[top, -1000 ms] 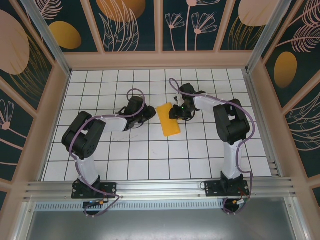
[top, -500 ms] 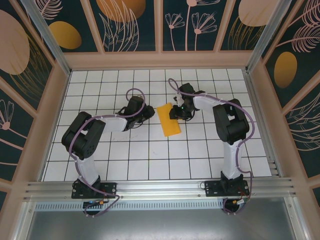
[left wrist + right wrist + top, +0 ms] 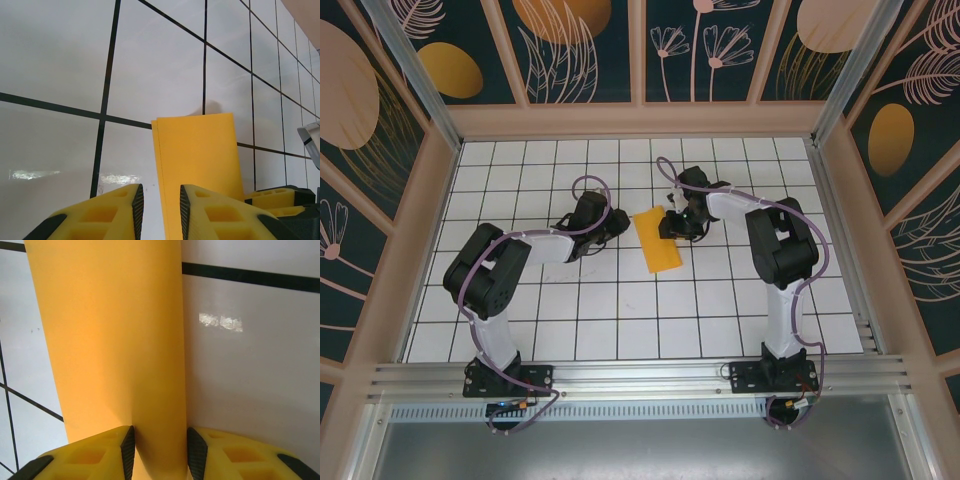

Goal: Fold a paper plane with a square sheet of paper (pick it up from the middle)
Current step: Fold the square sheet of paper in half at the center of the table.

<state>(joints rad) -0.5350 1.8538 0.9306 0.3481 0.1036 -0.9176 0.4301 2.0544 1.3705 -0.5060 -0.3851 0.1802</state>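
Observation:
The square sheet of paper (image 3: pixel 657 241) lies folded into an orange-yellow rectangle on the tiled floor, between the two arms. My left gripper (image 3: pixel 618 225) is low at its left side. In the left wrist view the left gripper (image 3: pixel 161 212) stands open astride the sheet's long edge. One pad is over the paper (image 3: pixel 200 155), the other over bare tile. My right gripper (image 3: pixel 670 222) is at the middle of the sheet's right edge. In the right wrist view the right gripper (image 3: pixel 160 455) is part open around a raised hump of the paper (image 3: pixel 110 340) that fills the gap between its pads.
White tiles with black grid lines (image 3: pixel 620 300) surround the sheet on all sides. Patterned walls (image 3: pixel 410 200) and wooden frames enclose the floor. An aluminium rail (image 3: pixel 640 375) with both arm bases runs along the near edge.

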